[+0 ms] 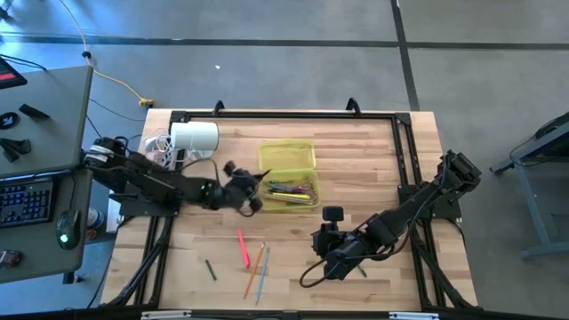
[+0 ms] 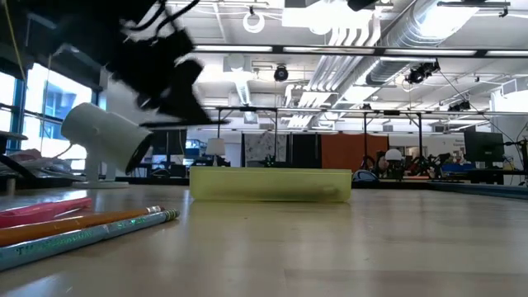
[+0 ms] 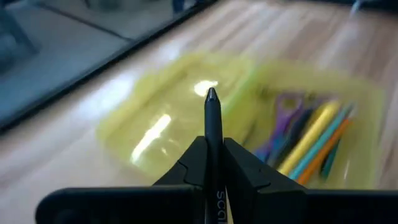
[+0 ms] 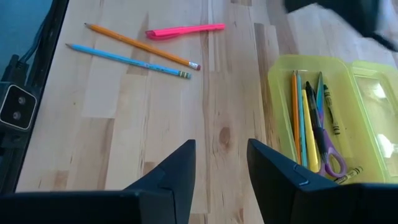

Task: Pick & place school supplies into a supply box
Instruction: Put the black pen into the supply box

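The left end effector (image 3: 213, 163) pinches a dark pen (image 3: 212, 118) between its fingers, tip pointing forward, and hangs above the left edge of the supply box (image 1: 288, 156). That translucent yellow-green box sits mid-counter with its lid folded back, holding purple-handled scissors (image 4: 333, 163) beside yellow, orange, light blue and green pencils. The right end effector (image 4: 221, 163) hovers high over the wooden counter (image 1: 373, 169) on the right side, its fingers parted with nothing between them. On the counter's front part lie a pink pen (image 1: 243, 248), an orange pencil (image 1: 254, 269), a light blue pencil (image 1: 263, 271) and a small dark pen (image 1: 209, 269), all well apart from the box. A white cylinder (image 1: 194, 138) with cables stands left of the box.
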Controlling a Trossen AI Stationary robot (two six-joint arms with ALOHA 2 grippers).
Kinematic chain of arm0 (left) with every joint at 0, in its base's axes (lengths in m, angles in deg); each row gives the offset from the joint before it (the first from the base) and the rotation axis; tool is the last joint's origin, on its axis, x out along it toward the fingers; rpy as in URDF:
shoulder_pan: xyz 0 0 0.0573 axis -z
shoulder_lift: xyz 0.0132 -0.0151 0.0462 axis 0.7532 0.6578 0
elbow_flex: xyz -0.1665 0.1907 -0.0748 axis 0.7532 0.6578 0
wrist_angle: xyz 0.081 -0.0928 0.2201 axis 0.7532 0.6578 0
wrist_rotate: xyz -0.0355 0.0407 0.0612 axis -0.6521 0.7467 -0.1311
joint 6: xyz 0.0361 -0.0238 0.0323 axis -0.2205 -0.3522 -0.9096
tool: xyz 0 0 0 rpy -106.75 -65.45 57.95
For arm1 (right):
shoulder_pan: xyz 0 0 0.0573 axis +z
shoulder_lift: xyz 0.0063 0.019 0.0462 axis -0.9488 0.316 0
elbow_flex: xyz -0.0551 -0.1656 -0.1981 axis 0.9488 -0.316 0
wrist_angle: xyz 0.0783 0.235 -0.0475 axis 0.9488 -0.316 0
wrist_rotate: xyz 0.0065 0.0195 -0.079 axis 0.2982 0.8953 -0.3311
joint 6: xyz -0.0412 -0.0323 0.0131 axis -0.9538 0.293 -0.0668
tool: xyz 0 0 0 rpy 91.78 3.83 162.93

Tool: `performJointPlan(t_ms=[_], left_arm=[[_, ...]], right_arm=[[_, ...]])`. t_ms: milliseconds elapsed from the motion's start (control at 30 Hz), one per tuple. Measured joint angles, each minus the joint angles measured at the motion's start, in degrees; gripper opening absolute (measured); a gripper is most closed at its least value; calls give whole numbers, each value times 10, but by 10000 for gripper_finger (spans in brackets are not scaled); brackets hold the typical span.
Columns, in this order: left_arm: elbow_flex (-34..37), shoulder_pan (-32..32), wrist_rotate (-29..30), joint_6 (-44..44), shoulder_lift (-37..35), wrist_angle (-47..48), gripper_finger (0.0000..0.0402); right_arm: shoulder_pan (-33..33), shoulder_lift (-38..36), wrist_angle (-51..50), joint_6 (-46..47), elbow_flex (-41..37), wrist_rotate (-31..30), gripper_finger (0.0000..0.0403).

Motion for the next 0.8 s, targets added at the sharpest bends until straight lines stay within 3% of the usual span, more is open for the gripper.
performJointPlan(t_ms=[133,233,400,567,800], left_arm=[[-73,-56,-139,-35,21,2,62],[-105,-81,-189,-37,61,-1,68],[-146,-96,-229,-58,160,-14,76],[-192,-94,-232,-64,236,-8,77],[-259,-95,-231,-87,275,14,101]], right_arm=[[0,0,0,0,0,0,129],[0,0,0,0,0,-5,129],[0,0,4,11,0,-13,129],[0,0,-6,48,0,-5,129],[0,0,-43,131,0,108,129]])
